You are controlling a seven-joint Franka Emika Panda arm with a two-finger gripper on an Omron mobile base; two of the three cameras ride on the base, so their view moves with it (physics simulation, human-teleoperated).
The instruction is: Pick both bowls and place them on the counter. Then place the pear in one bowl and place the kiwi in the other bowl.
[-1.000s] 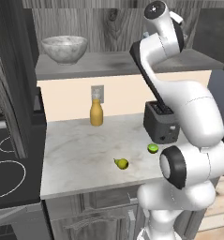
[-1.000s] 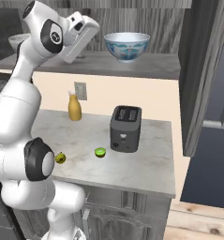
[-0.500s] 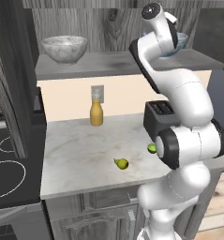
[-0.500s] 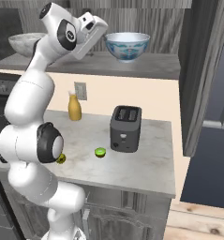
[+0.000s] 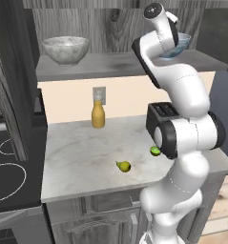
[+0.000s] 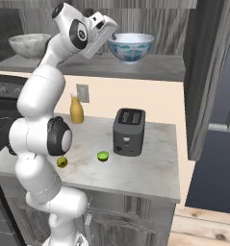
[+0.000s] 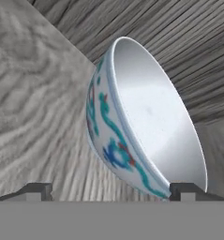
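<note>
Wide-open, empty hand [image 7: 108, 191] lines up on the patterned bowl [image 7: 141, 126] atop the shelf [image 6: 150, 67], ready to lift it down.

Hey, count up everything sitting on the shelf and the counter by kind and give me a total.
Bowls: 2, marbled bowl and patterned bowl, both on the shelf
Fruit: 2, pear and kiwi, on the counter
Bottles: 1, orange bottle
Toasters: 1, dark toaster
Total: 6
</note>
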